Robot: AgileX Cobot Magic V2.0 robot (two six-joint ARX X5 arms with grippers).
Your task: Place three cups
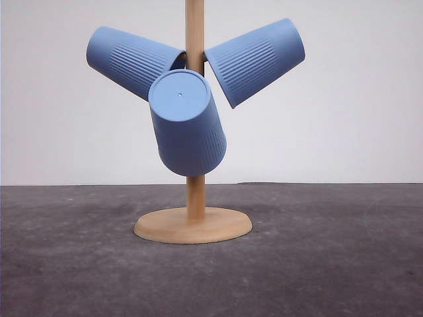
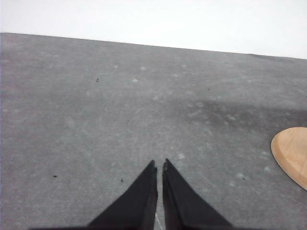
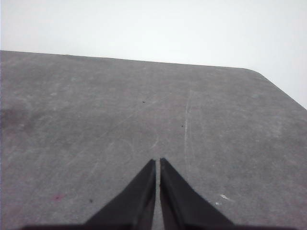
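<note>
Three light-blue ribbed cups hang upside down on the pegs of a wooden stand (image 1: 195, 198) in the front view: one cup (image 1: 132, 61) tilts up to the left, one cup (image 1: 258, 61) up to the right, and one cup (image 1: 187, 123) points toward the camera with its flat bottom showing. My left gripper (image 2: 159, 165) is shut over bare grey table, with nothing between its black fingers. My right gripper (image 3: 158, 161) is shut too, over bare table. Neither touches a cup.
The stand's round wooden base (image 1: 193, 225) rests mid-table; its edge (image 2: 291, 153) lies to one side of the left gripper. The grey table's far edge (image 3: 144, 61) and rounded corner (image 3: 254, 72) lie ahead of the right gripper. A white wall is behind.
</note>
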